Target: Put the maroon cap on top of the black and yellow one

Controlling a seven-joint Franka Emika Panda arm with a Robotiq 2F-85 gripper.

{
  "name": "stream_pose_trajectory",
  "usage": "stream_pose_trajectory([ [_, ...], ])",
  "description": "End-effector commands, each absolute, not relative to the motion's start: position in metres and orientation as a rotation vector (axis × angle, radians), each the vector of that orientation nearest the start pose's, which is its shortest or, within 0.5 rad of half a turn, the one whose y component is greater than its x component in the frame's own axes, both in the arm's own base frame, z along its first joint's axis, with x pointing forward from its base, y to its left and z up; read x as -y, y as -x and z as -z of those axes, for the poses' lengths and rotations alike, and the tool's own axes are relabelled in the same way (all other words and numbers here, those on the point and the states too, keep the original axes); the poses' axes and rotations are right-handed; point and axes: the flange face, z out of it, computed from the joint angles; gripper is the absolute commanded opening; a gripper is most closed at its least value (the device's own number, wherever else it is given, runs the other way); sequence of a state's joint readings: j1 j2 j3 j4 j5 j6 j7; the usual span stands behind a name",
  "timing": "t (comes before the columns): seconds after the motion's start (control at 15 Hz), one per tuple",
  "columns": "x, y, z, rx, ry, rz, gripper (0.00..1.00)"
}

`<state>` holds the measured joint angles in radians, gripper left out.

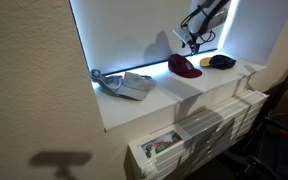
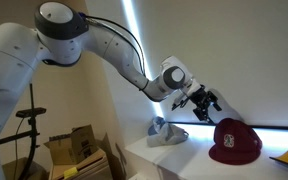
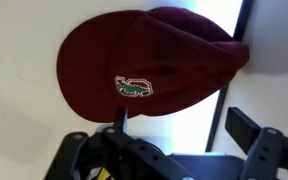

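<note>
The maroon cap (image 1: 184,66) lies on the white sill (image 1: 149,100) below a bright window, its small badge facing the wrist camera. Above the maroon cap hangs the gripper (image 2: 206,101) — fingers spread wide, nothing between them, clear of the fabric. Just beside the maroon cap, on the side away from the light grey cap (image 1: 124,85), rests the black and yellow one (image 1: 221,62) — seemingly not touching it, though the view is small.

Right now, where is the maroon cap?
In an exterior view the maroon cap sits on the white ledge, between the light grey cap and the black and yellow cap, just below the gripper.
</note>
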<state>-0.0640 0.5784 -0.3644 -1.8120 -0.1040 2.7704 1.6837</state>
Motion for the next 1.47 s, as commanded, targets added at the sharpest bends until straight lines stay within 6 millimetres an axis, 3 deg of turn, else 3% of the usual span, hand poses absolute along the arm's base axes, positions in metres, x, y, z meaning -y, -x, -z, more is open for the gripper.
stream_pose_trajectory([
  [0.0,0.261,-0.643,-0.280,-2.495,1.682,0.735,1.00],
  [0.2,0.264,-0.649,-0.284,-2.509,1.650,0.750,1.00],
  [0.4,0.283,-0.646,-0.288,-2.606,1.395,0.576,1.00],
  [0.67,0.328,-0.647,-0.268,-2.804,1.121,0.487,1.00],
  [0.93,0.338,-0.651,-0.256,-2.972,0.908,0.338,1.00],
  [1.0,0.336,-0.642,-0.256,-2.931,0.987,0.415,1.00],
  [1.2,0.335,-0.649,-0.253,-2.965,0.944,0.385,1.00],
  [1.4,0.327,-0.653,-0.249,-2.830,1.251,0.471,1.00],
])
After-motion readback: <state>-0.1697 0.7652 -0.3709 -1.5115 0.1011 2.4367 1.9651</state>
